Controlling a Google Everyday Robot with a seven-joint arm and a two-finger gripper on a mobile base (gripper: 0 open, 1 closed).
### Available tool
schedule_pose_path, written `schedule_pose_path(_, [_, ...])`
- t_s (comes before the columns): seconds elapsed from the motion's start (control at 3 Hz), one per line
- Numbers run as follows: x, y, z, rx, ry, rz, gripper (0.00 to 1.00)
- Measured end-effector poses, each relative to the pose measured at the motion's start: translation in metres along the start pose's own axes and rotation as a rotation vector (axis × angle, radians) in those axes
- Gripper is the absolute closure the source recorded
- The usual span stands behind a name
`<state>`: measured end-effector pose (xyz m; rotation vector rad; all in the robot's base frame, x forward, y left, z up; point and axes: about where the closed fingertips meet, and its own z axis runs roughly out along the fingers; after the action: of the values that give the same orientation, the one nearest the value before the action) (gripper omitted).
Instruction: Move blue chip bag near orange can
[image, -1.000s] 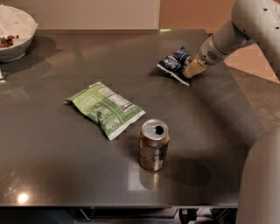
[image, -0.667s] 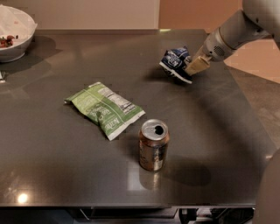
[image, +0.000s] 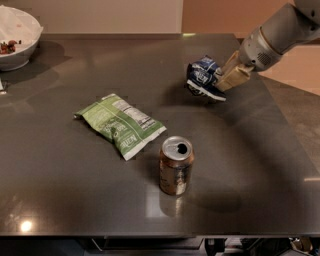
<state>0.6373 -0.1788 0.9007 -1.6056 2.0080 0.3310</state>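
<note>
The blue chip bag (image: 204, 77) is dark navy with white print. It is crumpled and lifted off the dark table (image: 75, 200), at the back right. My gripper (image: 224, 80) comes in from the upper right on a grey arm and is shut on the bag's right side. The orange can (image: 176, 165) stands upright near the table's front middle, with copper sides and a silver top. The bag hangs well behind the can and a little to its right.
A green chip bag (image: 120, 124) lies flat left of the can. A white bowl (image: 15, 40) with some food sits at the back left corner. The table's right edge meets a tan floor beyond my arm.
My gripper has lifted the blue chip bag off the table and carried it slightly right and higher. The can and green bag have not moved.
</note>
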Motion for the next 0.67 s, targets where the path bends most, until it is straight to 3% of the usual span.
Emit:
schedule_pose_path(0.33, [0.012, 0.049, -0.010, -0.133, 0.002, -0.184, 1.00])
schedule_pose_path(0.67, [0.020, 0.080, -0.014, -0.207, -0.007, -0.324, 1.00])
